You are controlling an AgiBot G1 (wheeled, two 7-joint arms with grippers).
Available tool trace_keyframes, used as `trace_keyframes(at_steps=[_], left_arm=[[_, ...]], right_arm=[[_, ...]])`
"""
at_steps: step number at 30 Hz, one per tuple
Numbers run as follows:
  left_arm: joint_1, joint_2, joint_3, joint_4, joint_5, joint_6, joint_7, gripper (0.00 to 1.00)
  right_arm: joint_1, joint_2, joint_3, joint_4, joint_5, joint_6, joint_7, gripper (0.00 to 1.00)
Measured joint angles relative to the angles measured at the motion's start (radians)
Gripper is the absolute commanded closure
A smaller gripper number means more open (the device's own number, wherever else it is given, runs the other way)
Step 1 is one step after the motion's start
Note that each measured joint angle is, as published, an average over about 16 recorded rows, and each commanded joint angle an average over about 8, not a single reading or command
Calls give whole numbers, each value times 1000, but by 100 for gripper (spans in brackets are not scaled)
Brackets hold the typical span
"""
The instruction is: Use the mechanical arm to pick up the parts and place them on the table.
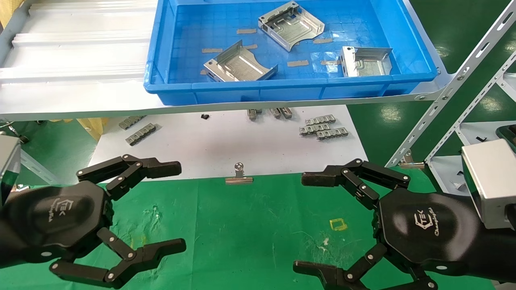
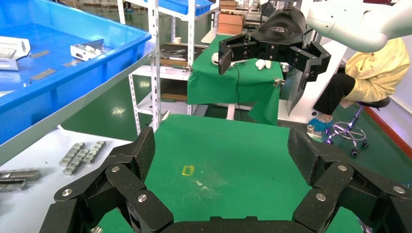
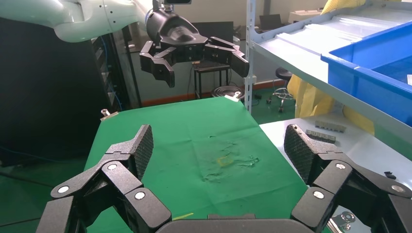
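Note:
Three shiny silver sheet-metal parts lie in the blue bin: one at the back (image 1: 291, 24), one front left (image 1: 238, 64), one at the right (image 1: 366, 61). Two parts show in the left wrist view (image 2: 86, 50). My left gripper (image 1: 177, 207) is open and empty above the green felt table (image 1: 250, 225) at the near left. My right gripper (image 1: 303, 222) is open and empty above the table at the near right. Each gripper also shows in its own wrist view, the left (image 2: 221, 150) and the right (image 3: 218, 145), with only green felt between the fingers.
The blue plastic bin (image 1: 282, 90) stands on a metal shelf (image 1: 80, 100) above a white sheet (image 1: 225, 141) carrying small grey clip strips (image 1: 322, 127). A binder clip (image 1: 239, 177) holds the felt's far edge. A yellow square mark (image 1: 338, 224) is on the felt. Slotted shelf struts (image 1: 455, 84) rise at the right.

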Motion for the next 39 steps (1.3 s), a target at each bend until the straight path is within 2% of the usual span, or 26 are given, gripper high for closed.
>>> trace_keyframes(at_steps=[15, 16, 23, 24, 39], left_arm=[[0, 0, 0, 0, 0, 0, 0, 0], [0, 0, 0, 0, 0, 0, 0, 7], [0, 0, 0, 0, 0, 0, 0, 94], [0, 0, 0, 0, 0, 0, 0, 100], [0, 0, 0, 0, 0, 0, 0, 100]], right_arm=[[0, 0, 0, 0, 0, 0, 0, 0], [0, 0, 0, 0, 0, 0, 0, 0], [0, 0, 0, 0, 0, 0, 0, 0], [0, 0, 0, 0, 0, 0, 0, 0], [0, 0, 0, 0, 0, 0, 0, 0]])
